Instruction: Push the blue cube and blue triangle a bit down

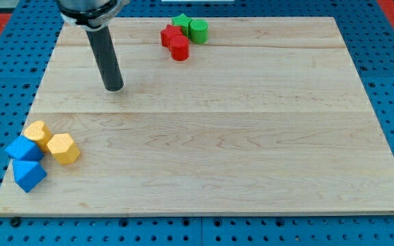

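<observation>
Blue pegboard is framing the counter (252, 137). My tip (114, 88), gripperless, is hovering at two o'clock from blue cube (24, 149) and, probably, blue triangle (29, 175); approaching between yellows risks scattering.

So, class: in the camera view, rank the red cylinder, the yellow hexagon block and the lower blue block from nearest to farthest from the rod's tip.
Measured from my tip:
1. Red cylinder, up and to the view's right, in the top cluster.
2. Yellow hexagon block, below the tip, toward the view's left.
3. Lower blue block, farthest, near the board's bottom-left corner.
</observation>
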Controlling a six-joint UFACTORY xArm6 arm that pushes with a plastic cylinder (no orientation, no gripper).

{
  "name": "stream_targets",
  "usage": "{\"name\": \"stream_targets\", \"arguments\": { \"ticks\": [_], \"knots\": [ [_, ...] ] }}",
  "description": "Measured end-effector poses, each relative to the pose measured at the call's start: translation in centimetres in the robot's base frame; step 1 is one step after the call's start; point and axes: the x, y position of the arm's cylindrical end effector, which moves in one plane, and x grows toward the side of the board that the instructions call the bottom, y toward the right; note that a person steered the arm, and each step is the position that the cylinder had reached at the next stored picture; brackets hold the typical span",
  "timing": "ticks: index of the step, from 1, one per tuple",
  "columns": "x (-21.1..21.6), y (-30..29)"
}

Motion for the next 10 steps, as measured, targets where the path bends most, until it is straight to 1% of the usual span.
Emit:
{"name": "stream_targets", "arguments": {
  "ticks": [3, 4, 5, 6, 7, 8, 9, 10],
  "knots": [
    [-0.3, 0.0],
    [-0.8, 0.0],
    [-2.3, 0.0],
    [-0.6, 0.3],
    [-0.9, 0.8],
    [-2.2, 1.2],
    [-1.6, -4.5],
    [3.6, -11.9]
  ]
}}
